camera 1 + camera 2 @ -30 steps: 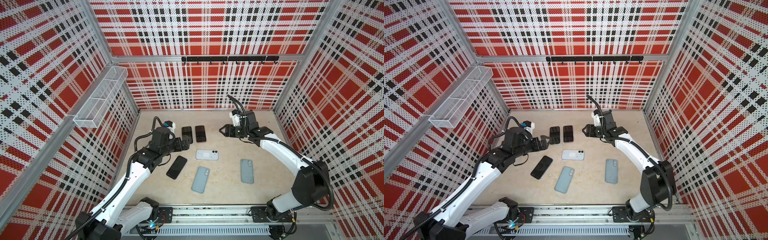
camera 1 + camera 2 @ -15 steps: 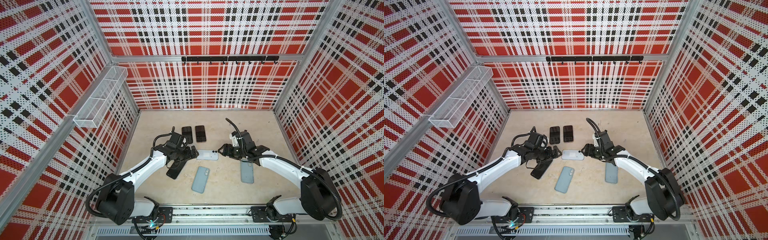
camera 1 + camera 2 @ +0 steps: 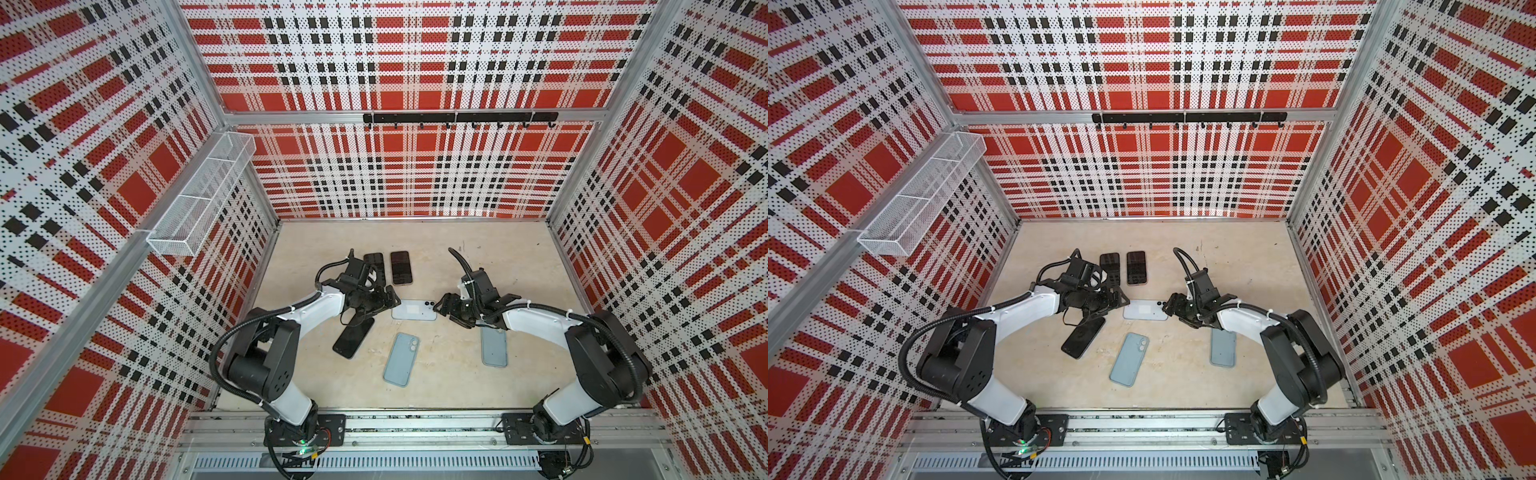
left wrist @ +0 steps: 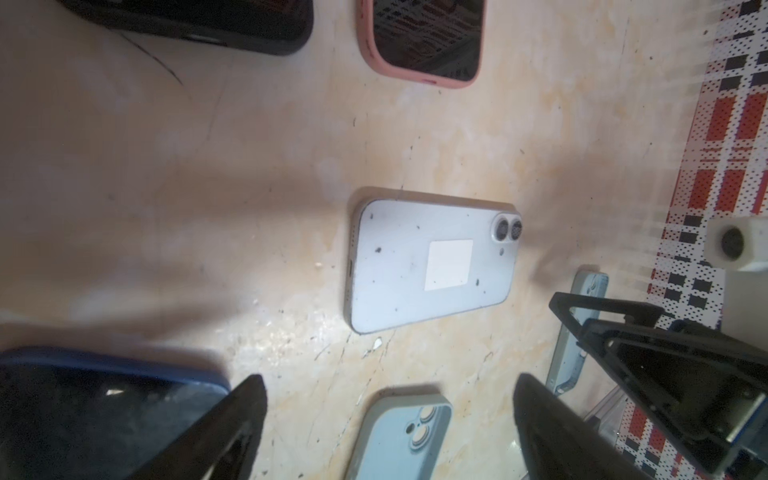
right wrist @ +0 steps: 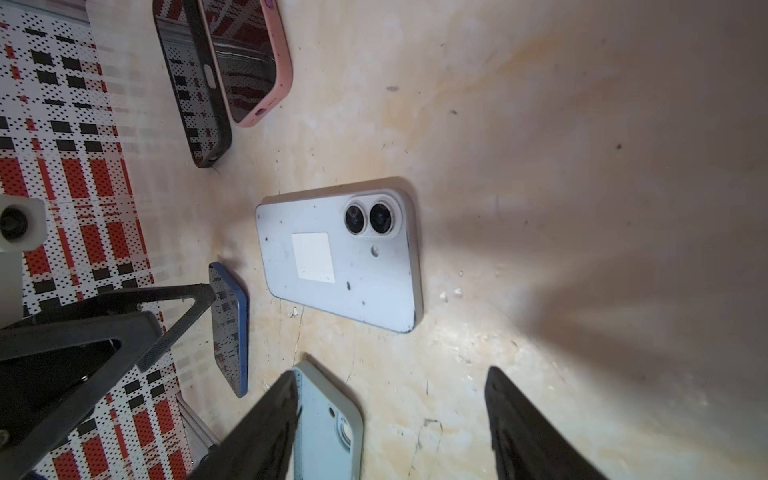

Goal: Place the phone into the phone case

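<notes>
A white phone (image 3: 414, 310) (image 3: 1145, 309) lies face down mid-floor, its twin lenses toward the right arm; both wrist views show it (image 4: 432, 262) (image 5: 340, 257). My left gripper (image 3: 388, 300) (image 4: 388, 382) hovers open just off its left end, holding nothing. Off the lens end, my right gripper (image 3: 442, 305) (image 5: 390, 374) is open and empty too. A light-blue phone case (image 3: 401, 359) (image 4: 399, 436) lies in front of the phone, hollow side up. Another light-blue case (image 3: 494, 347) (image 5: 328, 424) lies partly under the right arm.
A dark phone in a blue case (image 3: 353, 336) lies partly under the left arm. Two cased phones, black-rimmed (image 3: 374, 266) and pink-rimmed (image 3: 401, 268), lie screen up behind the left gripper. Plaid walls enclose the floor; a wire basket (image 3: 199, 195) hangs high on the left wall.
Both arms have come down and inward from the back of the floor to either end of the white phone. The right jaws have widened.
</notes>
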Available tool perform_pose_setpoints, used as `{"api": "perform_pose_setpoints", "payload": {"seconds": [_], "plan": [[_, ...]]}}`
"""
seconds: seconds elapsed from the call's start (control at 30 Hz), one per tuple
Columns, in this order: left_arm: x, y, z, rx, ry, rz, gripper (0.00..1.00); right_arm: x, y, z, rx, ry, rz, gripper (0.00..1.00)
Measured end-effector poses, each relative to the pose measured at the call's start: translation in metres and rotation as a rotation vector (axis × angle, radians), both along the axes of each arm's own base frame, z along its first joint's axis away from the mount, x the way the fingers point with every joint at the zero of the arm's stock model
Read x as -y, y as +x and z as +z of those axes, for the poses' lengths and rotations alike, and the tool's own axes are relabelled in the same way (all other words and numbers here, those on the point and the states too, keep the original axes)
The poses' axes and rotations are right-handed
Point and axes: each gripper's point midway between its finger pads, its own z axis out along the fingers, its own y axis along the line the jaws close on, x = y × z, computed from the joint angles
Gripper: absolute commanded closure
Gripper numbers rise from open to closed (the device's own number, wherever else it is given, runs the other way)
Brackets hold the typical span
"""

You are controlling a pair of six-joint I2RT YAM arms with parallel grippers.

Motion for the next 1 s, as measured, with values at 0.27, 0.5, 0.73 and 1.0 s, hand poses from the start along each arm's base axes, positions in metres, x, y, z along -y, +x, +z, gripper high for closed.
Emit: {"api": "perform_pose_setpoints", "payload": {"seconds": [0.27, 0.5, 0.73, 1.0], "plan": [[0.032, 0.015, 0.027, 0.18, 0.261, -0.244, 0.0, -0.008, 0.008, 0.005, -0.004, 0.03, 0.027, 0.28], [0.078, -0.01, 0.055, 0.558, 0.647, -0.824, 0.01, 0.033, 0.008, 0.053, 0.03, 0.048, 0.03, 0.27], [0.057, -0.011, 0.044, 0.568, 0.679, -1.094, 0.01, 0.072, 0.0, 0.092, 0.054, 0.055, 0.02, 0.26], [0.062, -0.016, 0.0, 0.524, 0.578, -1.301, 0.01, 0.071, -0.024, 0.084, -0.034, 0.066, 0.073, 0.26]]}}
